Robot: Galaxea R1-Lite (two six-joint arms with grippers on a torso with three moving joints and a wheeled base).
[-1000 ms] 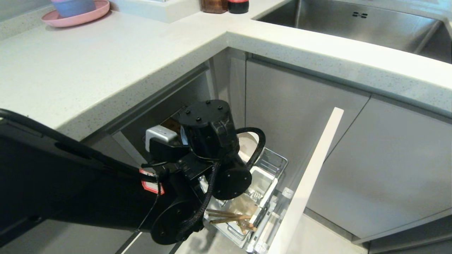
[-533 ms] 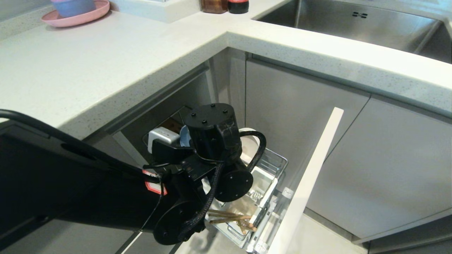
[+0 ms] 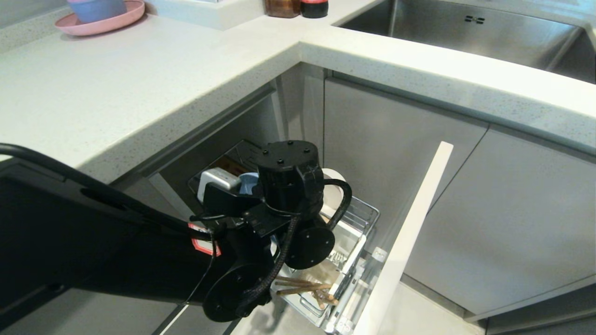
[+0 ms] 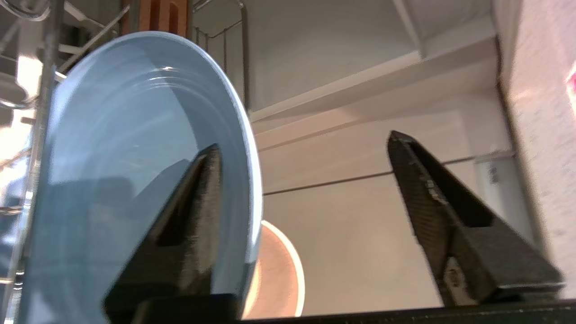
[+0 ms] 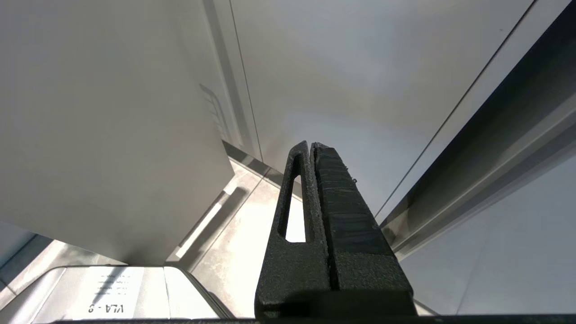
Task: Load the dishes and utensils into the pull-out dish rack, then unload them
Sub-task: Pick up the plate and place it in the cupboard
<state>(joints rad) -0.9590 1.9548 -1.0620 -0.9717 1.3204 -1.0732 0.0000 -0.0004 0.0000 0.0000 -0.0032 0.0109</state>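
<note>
The pull-out dish rack (image 3: pixel 365 215) stands drawn out from under the counter, its pale front panel (image 3: pixel 409 242) on the right. The light-blue plate (image 4: pixel 135 157) stands on edge among the rack's wires. My left gripper (image 4: pixel 303 144) is open around its rim: one finger (image 4: pixel 189 216) lies close against the plate's face and the other (image 4: pixel 432 198) is well clear. The off-white bowl (image 4: pixel 274 274) sits just behind the plate (image 3: pixel 249 182). The chopsticks (image 3: pixel 302 286) and metal cutlery (image 3: pixel 333 257) rest in the white cups (image 3: pixel 347 242). My right gripper (image 5: pixel 312 145) is shut and empty, parked low beside cabinet panels.
The counter (image 3: pixel 139 93) overhangs the rack's opening. A pink plate with a blue bowl (image 3: pixel 100 16) sits at the counter's far left, and the steel sink (image 3: pixel 465 32) is at the back right. The left arm's wrist (image 3: pixel 288 186) hides much of the rack's inside.
The left gripper has opened and let go of the plate, which stays standing in the rack. The wrist has shifted slightly down. The right arm is still.
</note>
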